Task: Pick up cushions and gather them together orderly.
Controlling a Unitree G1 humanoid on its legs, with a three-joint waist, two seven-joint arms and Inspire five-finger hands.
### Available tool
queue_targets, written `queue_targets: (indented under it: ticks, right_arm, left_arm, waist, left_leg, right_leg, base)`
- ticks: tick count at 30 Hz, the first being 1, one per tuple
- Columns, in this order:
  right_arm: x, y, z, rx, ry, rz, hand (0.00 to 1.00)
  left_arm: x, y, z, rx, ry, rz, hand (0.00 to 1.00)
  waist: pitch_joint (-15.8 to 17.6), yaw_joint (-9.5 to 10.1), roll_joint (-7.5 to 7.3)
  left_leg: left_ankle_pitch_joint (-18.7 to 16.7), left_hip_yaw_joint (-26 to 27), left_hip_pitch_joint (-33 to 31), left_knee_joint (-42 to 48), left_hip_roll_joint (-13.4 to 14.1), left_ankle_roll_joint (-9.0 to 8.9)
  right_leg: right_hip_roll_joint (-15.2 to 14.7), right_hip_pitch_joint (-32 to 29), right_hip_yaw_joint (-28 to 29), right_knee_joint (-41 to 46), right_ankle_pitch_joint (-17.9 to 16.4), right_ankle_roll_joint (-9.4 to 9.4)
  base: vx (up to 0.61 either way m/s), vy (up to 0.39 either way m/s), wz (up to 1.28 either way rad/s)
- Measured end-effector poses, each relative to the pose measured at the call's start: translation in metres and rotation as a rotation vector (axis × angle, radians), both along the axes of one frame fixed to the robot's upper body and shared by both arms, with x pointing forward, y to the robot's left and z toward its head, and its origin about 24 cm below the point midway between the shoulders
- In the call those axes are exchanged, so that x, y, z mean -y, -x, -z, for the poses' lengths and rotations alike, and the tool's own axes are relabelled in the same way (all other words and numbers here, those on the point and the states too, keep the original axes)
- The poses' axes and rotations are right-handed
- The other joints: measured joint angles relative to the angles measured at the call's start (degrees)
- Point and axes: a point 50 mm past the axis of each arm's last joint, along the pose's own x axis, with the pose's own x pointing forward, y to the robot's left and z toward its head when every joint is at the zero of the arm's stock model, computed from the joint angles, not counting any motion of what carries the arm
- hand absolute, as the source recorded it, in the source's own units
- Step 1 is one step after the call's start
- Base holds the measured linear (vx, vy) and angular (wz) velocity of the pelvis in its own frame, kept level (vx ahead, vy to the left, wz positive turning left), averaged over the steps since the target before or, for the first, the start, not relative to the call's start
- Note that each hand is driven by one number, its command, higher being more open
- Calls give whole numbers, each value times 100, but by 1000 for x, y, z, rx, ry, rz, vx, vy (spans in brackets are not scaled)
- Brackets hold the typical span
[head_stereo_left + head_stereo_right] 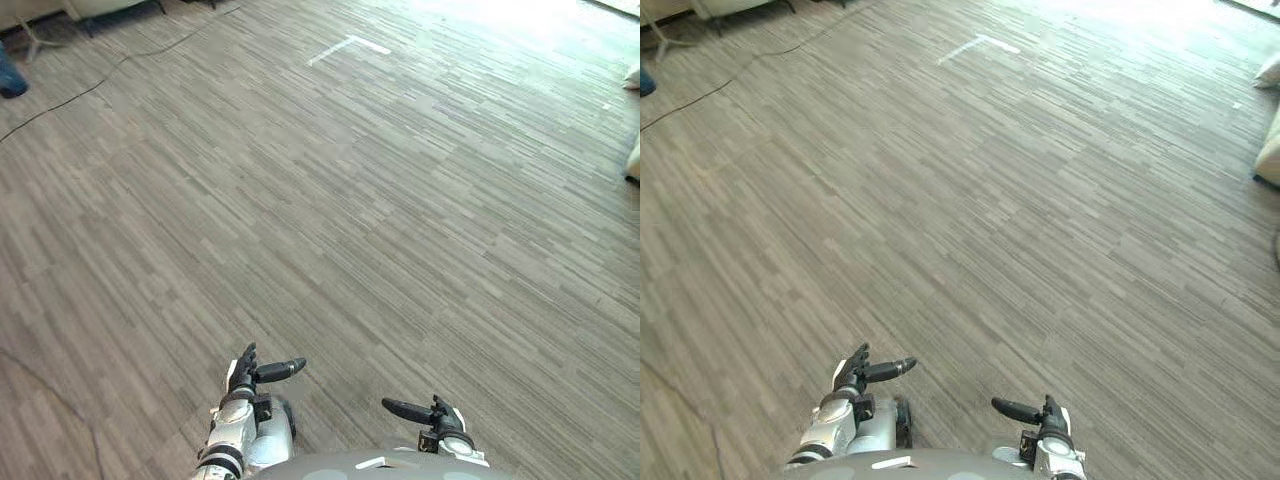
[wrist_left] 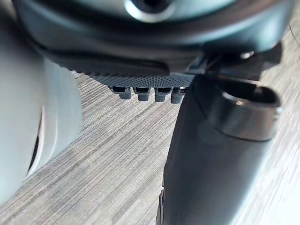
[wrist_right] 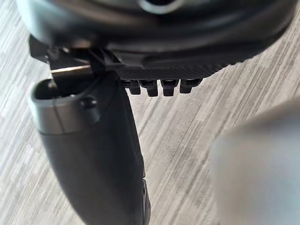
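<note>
Floor of grey wood-look planks runs across everything we see. At the far left edge sits one blue thing (cut off, so we cannot say what it is). One black cord trails over the planks beside it toward the far side. Further right, one white tape mark, bent like a corner, is stuck flat on the planks.

At the far right edge we count one pale cushion and, nearer, the end of a beige sofa. Both are cut off by the edge, apart from each other and well apart from both hands.

Low down and nearest us we count two hands. The left hand hangs above bare planks, fingers loosely straight, thumb stuck out sideways, holding nothing. The right hand, near it on the right, looks much the same: fingers relaxed, thumb pointing toward the left hand, nothing in it. Each wrist view shows that hand's own fingers in a row past the palm, with planks beyond.
</note>
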Motion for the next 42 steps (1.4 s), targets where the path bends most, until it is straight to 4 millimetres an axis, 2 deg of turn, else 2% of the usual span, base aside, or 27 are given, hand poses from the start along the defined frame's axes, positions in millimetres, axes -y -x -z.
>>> queue_targets:
  ticks: [1, 2, 4, 5, 7, 8, 9, 11, 13, 14, 15, 18, 19, 22, 24, 26, 27, 28, 30, 32, 33, 34, 35, 36, 38, 39, 42]
  right_arm:
    - [1, -1, -1, 6, 5, -6, 100]
    - [2, -7, -4, 38, 26, -37, 100]
    - [5, -13, -7, 66, 42, -55, 100]
    - [7, -20, -10, 81, 49, -58, 100]
    - [6, -25, -12, 97, 50, -62, 100]
    - [5, -26, -12, 101, 46, -67, 100]
    - [9, -32, -14, 109, 63, -76, 100]
    - [13, -34, -16, 115, 74, -72, 100]
    - [19, -33, -16, 110, 70, -21, 100]
    - [17, -33, -15, 107, 69, -32, 100]
    - [17, -31, -15, 97, 76, -46, 100]
    - [12, -28, -13, 81, 71, -74, 100]
    - [8, -24, -11, 68, 63, -77, 100]
    - [10, -19, -9, 46, 65, -69, 100]
    - [10, -16, -8, 37, 67, -67, 100]
    - [9, -13, -6, 21, 71, -69, 100]
    - [8, -12, -5, 14, 75, -76, 100]
    - [6, -8, -4, 1, 72, -85, 100]
    - [-5, 3, 1, -30, 38, -92, 100]
    - [-14, 8, 4, -39, 5, -60, 100]
    - [-14, 7, 3, -37, 6, -69, 100]
    - [-14, 5, 3, -31, 2, -76, 100]
    - [-11, 2, 1, -12, 8, -79, 100]
    - [-10, -1, 0, 1, 13, -84, 100]
    - [-5, -9, -4, 37, 35, -112, 100]
    - [-3, -12, -6, 56, 41, -110, 100]
    - [-1, -24, -10, 86, 50, -114, 100]
  left_arm:
    - [0, 1, 0, -3, -2, -2, 100]
    - [-3, 8, 3, -25, -12, -9, 100]
    - [-3, 11, 4, -41, -26, 12, 100]
    - [-3, 17, 7, -72, -36, 48, 100]
    - [-2, 20, 9, -92, -40, 68, 100]
    - [-4, 20, 8, -95, -46, 83, 100]
    - [3, 22, 10, -108, -42, 117, 100]
    - [7, 19, 10, -101, -36, 156, 100]
    - [10, 19, 10, -99, -38, 169, 100]
    - [10, 16, 9, -85, -30, 151, 100]
    - [11, 12, 6, -53, -15, 113, 100]
    - [5, 10, 3, -17, -23, 66, 100]
    - [2, 5, -2, 24, -30, 42, 100]
    - [4, -3, -7, 79, -22, 15, 100]
    - [4, -6, -9, 102, -19, 1, 100]
    - [4, -7, -10, 108, -11, -9, 100]
    - [4, -7, -10, 107, -7, -19, 100]
    - [0, -4, -8, 93, -16, -23, 100]
    - [-14, 6, -5, 49, -44, -49, 100]
    - [-23, 8, -4, 26, -65, -64, 100]
    - [-25, 8, -4, 16, -72, -60, 100]
    - [-25, 10, -2, 0, -75, -52, 100]
    - [-24, 15, 1, -32, -75, -35, 100]
    - [-23, 18, 2, -45, -74, -31, 100]
    - [-18, 23, 5, -71, -75, 11, 100]
    - [-15, 24, 7, -81, -73, 31, 100]
    - [-12, 27, 9, -105, -71, 57, 100]
  waist:
    - [16, -6, 28]
    - [-2, -11, 120]
    - [59, -43, 174]
    - [75, -131, 200]
    - [99, -190, 184]
    - [155, -249, 105]
    - [203, -265, 284]
    - [223, -293, 329]
    - [234, -384, 398]
    - [278, -421, 458]
    - [337, -409, 577]
    - [369, -381, 559]
    - [358, -282, 511]
    - [362, -142, 516]
    - [374, -95, 487]
    - [378, -85, 464]
    - [370, -75, 450]
    - [309, 31, 329]
    - [17, 90, 74]
    - [-89, 82, -168]
    - [-80, 75, -239]
    - [-54, 48, -215]
    - [-27, 0, -186]
    - [-8, -18, -152]
    - [14, -74, -48]
    - [33, -108, -15]
    - [72, -223, 43]
  left_leg:
    - [-31, 19, 122, -76, 9, -17]
    - [-65, 125, 645, -538, 78, -48]
    - [-16, 234, 1138, -1009, 152, -124]
    - [0, 308, 1484, -1295, 227, -153]
    - [0, 403, 1804, -1540, 281, -154]
    - [-19, 397, 2084, -1728, 221, -199]
    - [74, 377, 2285, -1869, 373, -303]
    - [412, 320, 2314, -1845, 366, -497]
    - [691, -16, 2039, -636, 629, -982]
    - [979, -340, 1516, 664, 879, -1345]
    - [1085, -643, 636, 2705, 1212, -1504]
    - [825, -505, 28, 3629, 1354, -1381]
    - [451, -154, -438, 3174, 1334, -904]
    - [276, 0, -992, 1850, 1172, -596]
    - [378, -43, -1242, 361, 932, -634]
    - [836, -67, -1403, -838, 658, -634]
    - [1076, -74, -1412, -1064, 590, -631]
    - [1627, -103, -1313, -960, 485, -557]
    - [1466, -108, -1423, -407, 336, -327]
    - [916, 2, -1348, 100, 201, -171]
    - [628, 100, -1103, 226, 134, -102]
    - [457, 127, -903, 230, 79, -93]
    - [190, 131, -419, 188, 36, -85]
    - [127, 134, -205, 98, 35, -86]
    - [123, 225, 762, -737, 43, -221]
    - [150, 241, 1032, -1009, 59, -268]
    - [156, 295, 1523, -1500, 145, -285]
  right_leg:
    - [-45, -79, -84, 93, -29, -51]
    - [-152, -564, -492, 169, -175, -299]
    - [-153, -972, -896, -352, -289, -478]
    - [-77, -1247, -1166, -1189, -297, -516]
    - [78, -1471, -1323, -2481, -59, -538]
    - [188, -1429, -1275, -3417, 995, -718]
    - [411, -1319, -1332, -3355, 1051, -1014]
    - [400, -1410, -1259, -2979, 654, -1097]
    - [468, -1159, -1284, -2763, 117, -1152]
    - [598, -887, -1316, -2910, 30, -1142]
    - [873, -447, -1289, -3219, -6, -1163]
    - [1073, 75, -1135, -3563, -71, -1239]
    - [1151, 553, -902, -3967, -110, -1279]
    - [1161, 980, -601, -4352, -145, -1212]
    - [1099, 1251, -406, -4553, -253, -1078]
    - [984, 1533, -220, -4595, -486, -841]
    - [941, 1619, -125, -4595, -591, -744]
    - [815, 1771, 131, -4633, -761, -664]
    - [599, 1770, 446, -4503, -742, -728]
    - [312, 1434, 481, -3344, -610, -497]
    - [111, 985, 487, -2104, -204, -123]
    - [-27, 662, 463, -1285, 253, 16]
    - [-248, 233, 248, -138, 365, -35]
    - [-309, 106, 109, 143, 314, -97]
    - [-369, -612, -544, 138, 3, -556]
    - [-360, -855, -778, -220, -69, -649]
    - [-202, -1430, -1157, -1795, -33, -637]
  base:
    - [599, 127, -28]
    - [499, 68, -31]
    - [569, -17, -24]
    - [629, -110, -15]
    - [590, -177, -5]
    - [563, -214, -4]
    - [554, -209, -9]
    - [466, -205, -15]
    - [526, -287, -6]
    - [512, -245, -20]
    - [495, -195, -30]
    - [310, -31, -45]
    - [356, 9, -66]
    - [407, 98, -59]
    - [346, 171, -47]
    - [464, 262, -42]
    - [530, 299, -75]
    - [693, 329, -97]
    - [602, 268, -76]
    - [626, 296, -18]
    - [608, 276, -12]
    - [575, 243, -11]
    - [551, 173, -5]
    - [539, 144, -9]
    - [627, 52, -12]
    - [629, -28, -5]
    - [506, -135, 5]
